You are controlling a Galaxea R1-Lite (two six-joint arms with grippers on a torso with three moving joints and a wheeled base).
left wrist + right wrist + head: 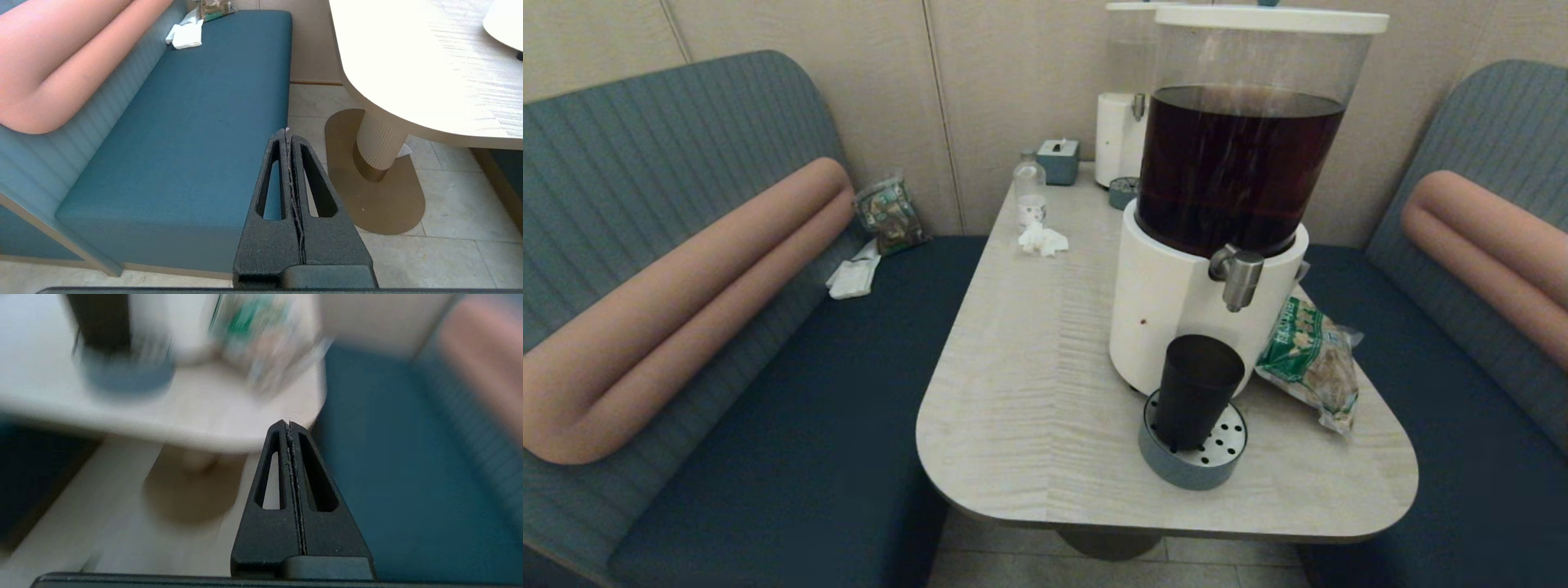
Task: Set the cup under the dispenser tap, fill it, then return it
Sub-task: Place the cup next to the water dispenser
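Note:
The dark smoky cup (pixel 1197 390) stands upright on a round grey-blue drip tray (pixel 1194 457) near the table's front edge, a little to the left of and below the silver dispenser tap (pixel 1239 277). That tap belongs to the white-based dispenser (pixel 1176 310) with a dark brown tank (pixel 1235 167). Neither arm shows in the head view. My left gripper (pixel 288 132) is shut and empty, low beside the left bench. My right gripper (pixel 289 424) is shut and empty, below the table's front right corner; the cup (pixel 102 318) appears blurred far from it.
A green snack bag (pixel 1311 359) lies right of the dispenser. Behind it are a second white dispenser (pixel 1123 122), a small clear bottle (pixel 1030 192), crumpled tissue (pixel 1042 240) and a tissue box (pixel 1058 159). The table (pixel 1029 392) stands between two teal benches (pixel 809 392).

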